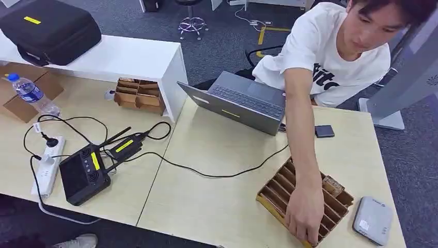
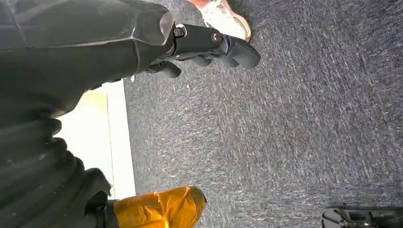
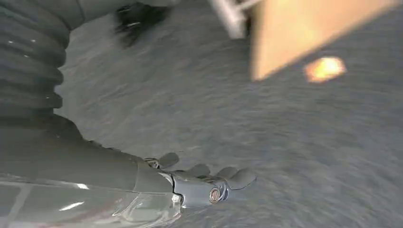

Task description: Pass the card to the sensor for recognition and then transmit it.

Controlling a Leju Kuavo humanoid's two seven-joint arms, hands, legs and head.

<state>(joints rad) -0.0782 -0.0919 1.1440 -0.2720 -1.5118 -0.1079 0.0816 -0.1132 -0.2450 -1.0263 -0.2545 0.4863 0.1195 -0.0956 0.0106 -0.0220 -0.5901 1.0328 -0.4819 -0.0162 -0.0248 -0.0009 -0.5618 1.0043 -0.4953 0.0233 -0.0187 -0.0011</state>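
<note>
Both of the robot's arms hang below the worktop (image 1: 217, 206) edge, each wrist camera looking at grey carpet. The left hand (image 2: 209, 45) holds nothing, its dark fingers (image 2: 240, 50) gently curved and apart over the floor; the right hand (image 3: 204, 178) is likewise bare, fingers (image 3: 237, 176) spread and loosely extended.

Nearest on the worktop, at its right front corner, lies a cardboard slotted tray (image 1: 335, 199), and a person's hand (image 1: 304, 214) reaches down into its front slots. I cannot make out a card itself; I judge the cards sit in that tray, under or beside that hand. Just beside the tray to the right lies a flat grey device (image 1: 373, 219), most likely the sensor.

The step in hand looks like the first reach, not yet begun. Done well, it would wait until the person's arm is out of the tray, then bring the right hand up over the front edge, pinch one card by its upper edge, lift it straight out of its slot and carry it flat over the grey device.

Farther left, a black cable (image 1: 217, 173) crosses the worktop toward a black handheld controller (image 1: 85, 175) and a white power strip (image 1: 47, 165). Beyond stand an open laptop (image 1: 243, 101), a small dark square object (image 1: 324, 130), a second cardboard tray (image 1: 138, 94), a water bottle (image 1: 32, 94) and a black case (image 1: 49, 28).
</note>
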